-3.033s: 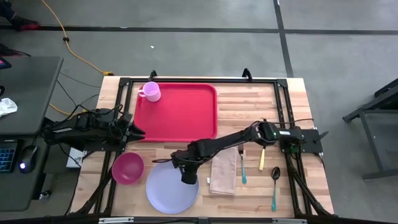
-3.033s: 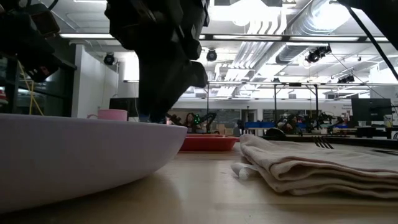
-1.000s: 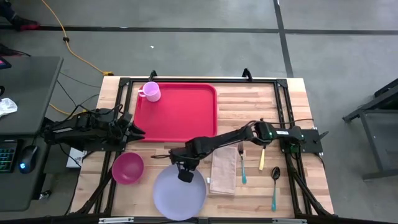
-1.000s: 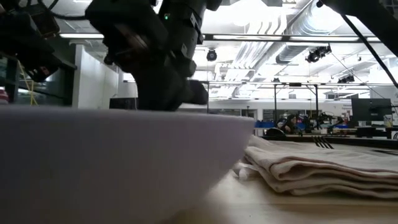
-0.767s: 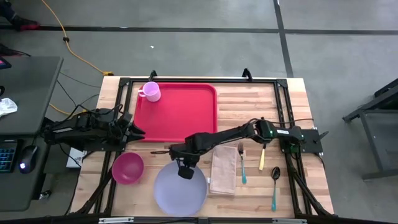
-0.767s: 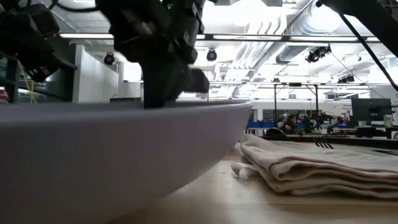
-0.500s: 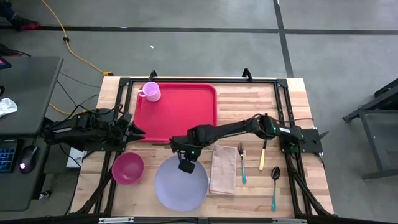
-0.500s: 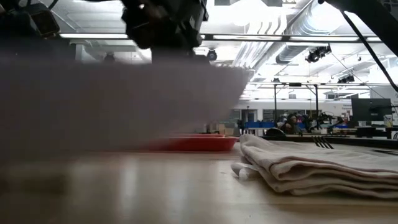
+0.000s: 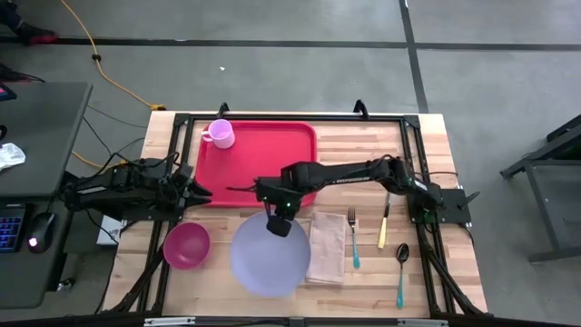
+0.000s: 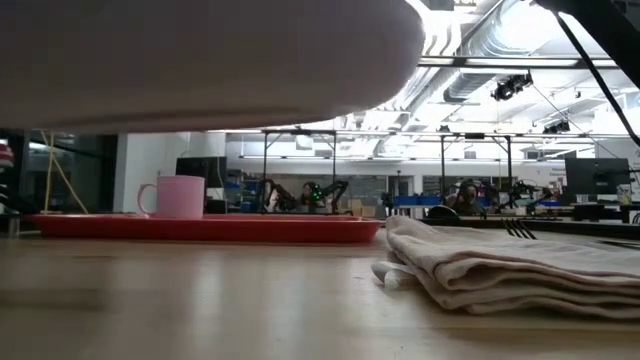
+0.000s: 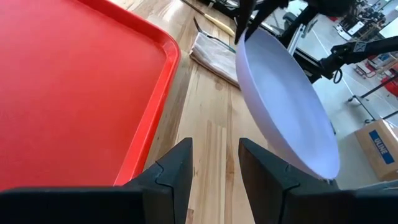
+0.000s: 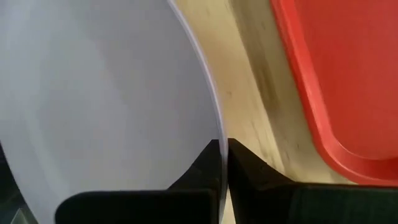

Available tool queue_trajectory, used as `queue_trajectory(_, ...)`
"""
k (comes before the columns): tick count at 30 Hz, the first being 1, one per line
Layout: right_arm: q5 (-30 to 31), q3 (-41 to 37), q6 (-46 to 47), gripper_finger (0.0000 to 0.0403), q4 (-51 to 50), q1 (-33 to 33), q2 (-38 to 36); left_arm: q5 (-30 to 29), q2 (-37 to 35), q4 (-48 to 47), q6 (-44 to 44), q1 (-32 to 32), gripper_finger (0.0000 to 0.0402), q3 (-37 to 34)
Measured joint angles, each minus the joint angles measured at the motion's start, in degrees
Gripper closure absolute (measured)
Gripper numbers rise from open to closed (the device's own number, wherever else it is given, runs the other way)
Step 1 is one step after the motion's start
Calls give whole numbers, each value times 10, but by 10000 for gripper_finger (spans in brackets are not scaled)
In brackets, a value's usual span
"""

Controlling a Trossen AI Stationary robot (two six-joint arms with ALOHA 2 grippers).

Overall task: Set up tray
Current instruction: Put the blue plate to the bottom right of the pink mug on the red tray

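Note:
The red tray point(image 9: 259, 168) lies at the table's far left, with a pink mug point(image 9: 220, 133) standing in its far left corner. The round lavender plate point(image 9: 270, 258) hangs in the air just near of the tray, and my right gripper point(image 9: 280, 223) is shut on its far rim. The low view shows the plate's underside point(image 10: 200, 60) high above the tabletop. My left gripper point(image 9: 196, 191) waits open at the tray's left edge point(image 11: 149, 124), with nothing between its fingers. My right gripper pinches the plate's rim point(image 12: 219, 140) on the side nearest the tray. One finger point(image 12: 202, 165) is on the plate's upper face and the other point(image 12: 247, 168) is on its outside. The fingers point steeply down from above. The plate is lifted clear of the table and tilted.
A pink bowl point(image 9: 186, 245) sits near left of the plate. A folded beige napkin point(image 9: 327, 247) lies right of it, followed by a fork point(image 9: 352, 241), a knife point(image 9: 383, 227) and a spoon point(image 9: 400, 271). Bare wood shows between the tray and the napkin.
My right gripper has risen and gone toward the table's far edge and the tray, staying shut on the plate. The plate, low over the table a second ago, now hangs well clear of it and closer to the tray.

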Motion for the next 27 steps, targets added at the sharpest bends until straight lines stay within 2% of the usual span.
queue_trajectory(17, 0, -2, -16, 403, -27, -42, -25, 0, 0, 0, 0, 0, 240, 0)
queue_trajectory(27, -6, -2, -31, 403, -7, -109, -25, 0, 0, 0, 0, 0, 240, 0)
